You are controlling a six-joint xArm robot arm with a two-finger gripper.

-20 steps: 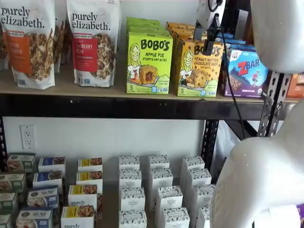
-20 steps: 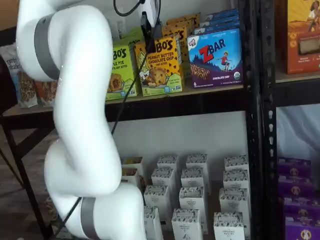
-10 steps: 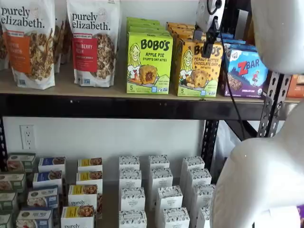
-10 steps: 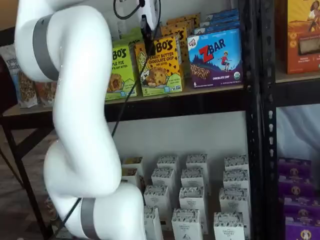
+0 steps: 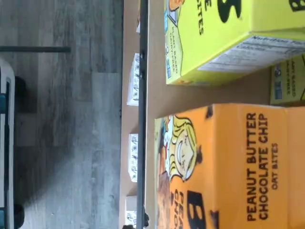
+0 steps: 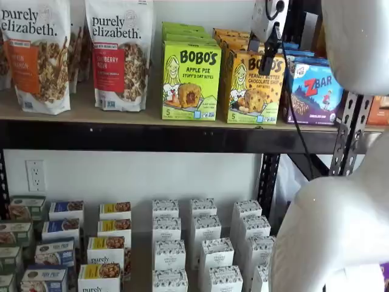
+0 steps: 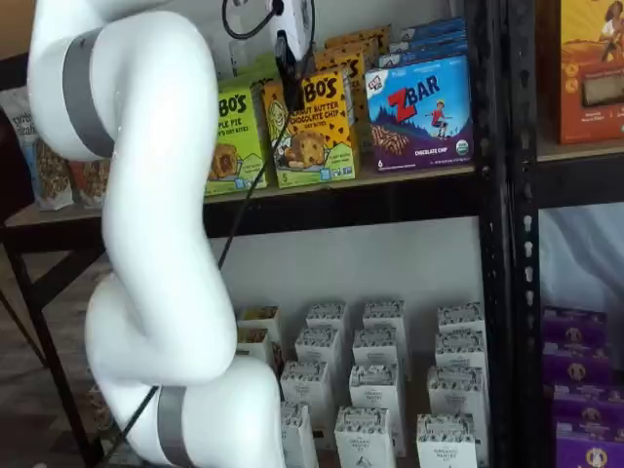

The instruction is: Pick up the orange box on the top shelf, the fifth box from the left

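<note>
The orange box (image 6: 254,88), lettered Peanut Butter Chocolate Chip, stands at the front of the top shelf (image 6: 140,135) between the lime-green Apple Pie box (image 6: 190,80) and the blue ZBar box (image 6: 313,91). It shows in both shelf views (image 7: 314,127) and fills the lower right of the wrist view (image 5: 228,167). My gripper (image 6: 260,53) hangs just in front of the box's upper edge. Its two black fingers show a gap with the box's front between them, so it is open and empty. In a shelf view (image 7: 290,78) only one finger shows.
More orange boxes stand in a row behind the front one. Granola bags (image 6: 118,55) stand further left. A black upright (image 7: 492,195) is to the right of the ZBar box (image 7: 419,112). Small boxes (image 6: 203,243) fill the white lower level. The white arm (image 7: 156,244) fills the foreground.
The gripper has hardly moved. The boxes have not moved.
</note>
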